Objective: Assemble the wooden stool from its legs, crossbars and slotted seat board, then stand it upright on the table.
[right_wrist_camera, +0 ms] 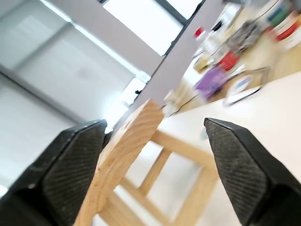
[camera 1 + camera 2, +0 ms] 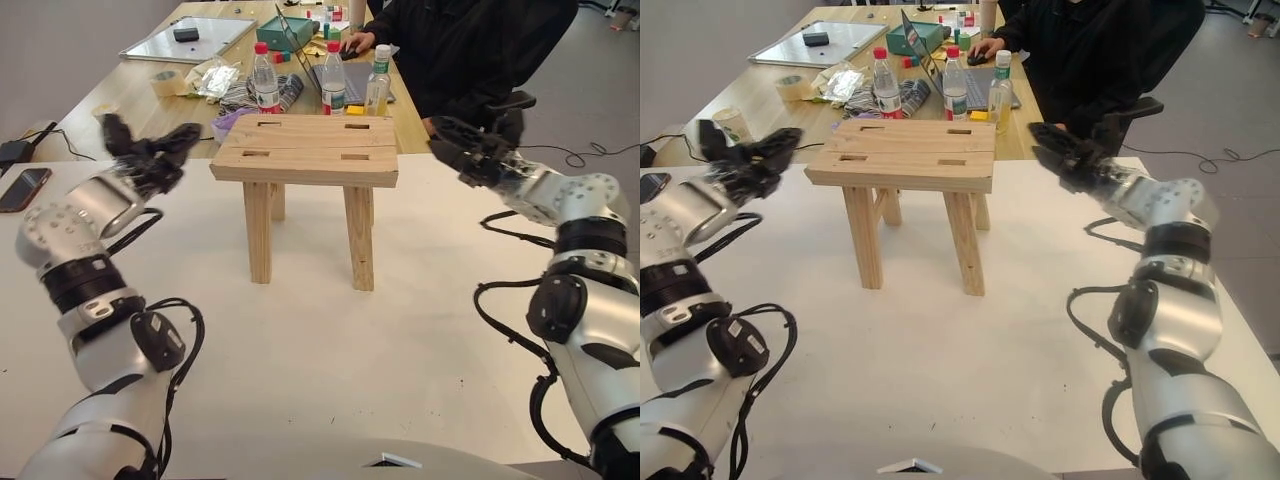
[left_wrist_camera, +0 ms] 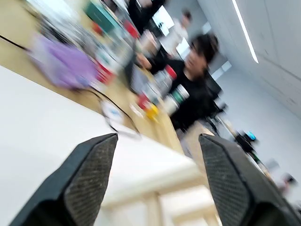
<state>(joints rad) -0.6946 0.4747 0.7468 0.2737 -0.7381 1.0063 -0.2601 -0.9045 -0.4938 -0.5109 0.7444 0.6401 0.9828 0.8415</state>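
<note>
The wooden stool [image 2: 304,150] stands upright on the white table [image 2: 330,360], its slotted seat board on top and its legs [image 2: 258,232] and crossbars fitted under it. My left gripper [image 2: 150,135] hovers open to the left of the seat, apart from it, with nothing between its fingers [image 3: 89,183]. My right gripper [image 2: 456,142] hovers open to the right of the seat, also apart from it. In the right wrist view the stool [image 1: 131,146] shows past the spread fingers [image 1: 249,174], seat edge and crossbars in sight.
Behind the white table stands a wooden table [image 2: 120,90] with several bottles [image 2: 265,80], a laptop [image 2: 300,45], a tape roll [image 2: 167,82] and clutter; a person in black sits there. A phone [image 2: 22,188] lies at the far left. Black cables [image 2: 505,300] trail beside both arms.
</note>
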